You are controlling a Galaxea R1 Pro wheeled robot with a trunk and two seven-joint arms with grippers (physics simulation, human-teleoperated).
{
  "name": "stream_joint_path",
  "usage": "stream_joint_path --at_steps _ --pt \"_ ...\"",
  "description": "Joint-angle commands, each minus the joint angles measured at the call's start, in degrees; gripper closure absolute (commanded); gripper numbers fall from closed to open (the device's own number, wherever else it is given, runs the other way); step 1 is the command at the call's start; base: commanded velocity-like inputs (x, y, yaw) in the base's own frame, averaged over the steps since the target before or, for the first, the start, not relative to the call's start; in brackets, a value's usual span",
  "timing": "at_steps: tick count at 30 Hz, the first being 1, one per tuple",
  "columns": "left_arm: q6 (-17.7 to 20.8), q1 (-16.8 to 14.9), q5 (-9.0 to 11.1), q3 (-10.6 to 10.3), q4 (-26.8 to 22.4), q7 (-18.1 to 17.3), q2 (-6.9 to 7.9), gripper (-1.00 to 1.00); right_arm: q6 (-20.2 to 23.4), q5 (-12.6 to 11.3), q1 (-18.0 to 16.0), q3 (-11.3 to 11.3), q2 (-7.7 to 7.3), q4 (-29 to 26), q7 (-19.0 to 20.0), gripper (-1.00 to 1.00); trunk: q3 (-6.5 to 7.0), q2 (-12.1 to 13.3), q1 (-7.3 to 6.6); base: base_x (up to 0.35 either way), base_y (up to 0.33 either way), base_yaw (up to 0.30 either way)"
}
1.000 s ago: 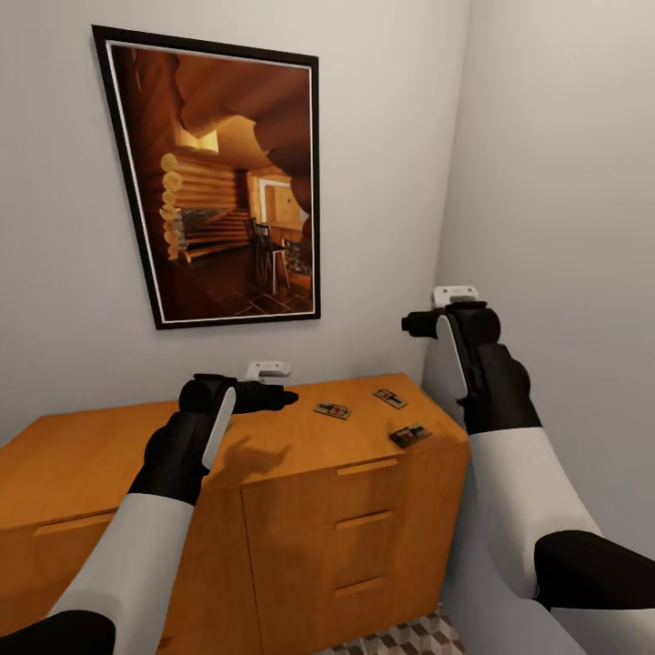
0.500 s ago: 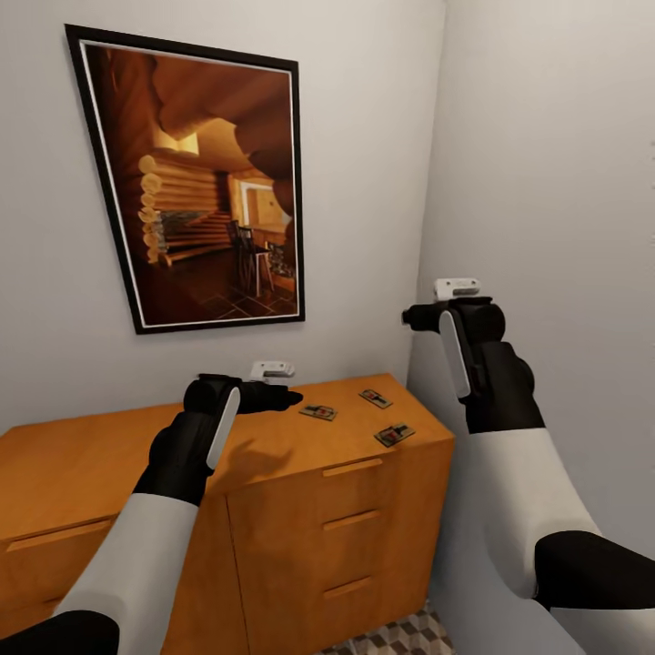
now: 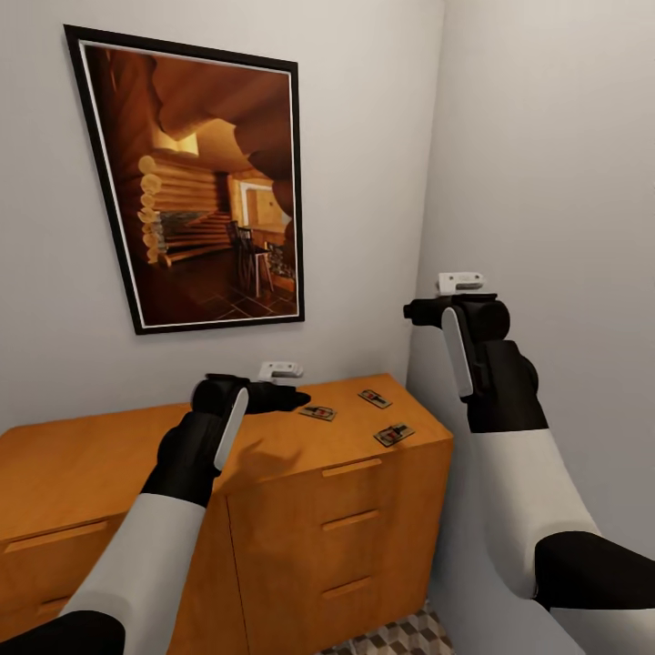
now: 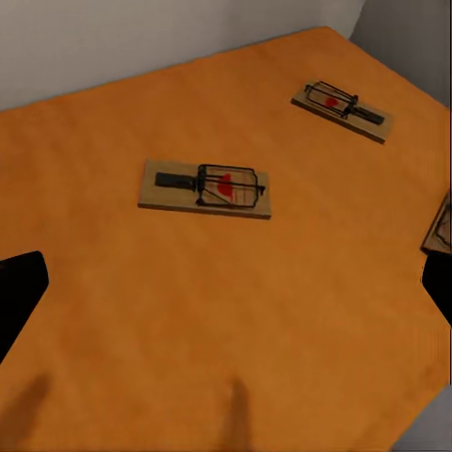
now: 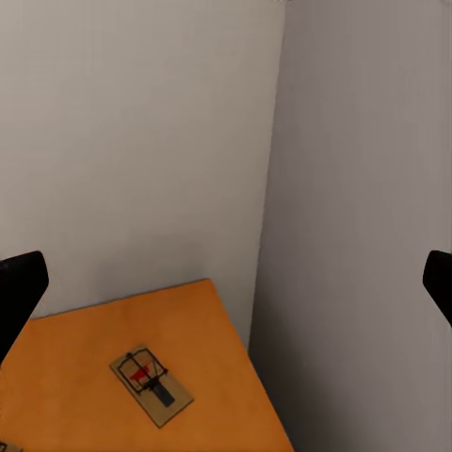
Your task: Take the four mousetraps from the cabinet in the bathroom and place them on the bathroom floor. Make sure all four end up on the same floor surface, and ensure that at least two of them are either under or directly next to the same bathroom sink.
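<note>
Three mousetraps (image 3: 317, 412) lying flat on top of the cabinet (image 3: 300, 509), near its right end: one close to the back right corner (image 3: 374, 398), one by the front right edge (image 3: 392, 435), one more toward the middle. Left gripper (image 3: 284, 398) hovering over the cabinet top, just beside the middle trap, fingers apart. Right gripper (image 3: 418, 311) up high beside the wall, past the cabinet's right edge, fingers apart. Framed picture (image 3: 196, 186) on the wall behind.

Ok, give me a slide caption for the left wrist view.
Left wrist camera over the cabinet top: two mousetraps in full, a third at the edge.
</note>
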Motion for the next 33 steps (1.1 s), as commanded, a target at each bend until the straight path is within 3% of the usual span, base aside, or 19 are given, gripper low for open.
stream_joint_path --at_steps 1,18,33 --pt "0.2 0.0 -0.1 -0.3 0.0 -0.1 -0.05 -1.0 0.3 0.0 -0.1 0.1 0.0 -0.1 -0.2 -1.0 -0.07 0.0 0.0 0.0 0.0 -0.052" --pt "0.2 0.0 -0.1 -2.1 0.2 -0.1 -0.41 -1.0 0.3 -0.4 -0.1 0.1 0.15 -0.3 -0.1 -1.0 -0.07 0.0 0.0 0.0 0.0 -0.179" --pt "-0.9 0.0 -0.2 -2.7 1.9 0.0 -0.55 -1.0 0.3 -6.5 -0.1 2.4 0.36 -0.3 -0.2 -1.0 -0.07 0.0 0.0 0.0 0.0 -0.136"
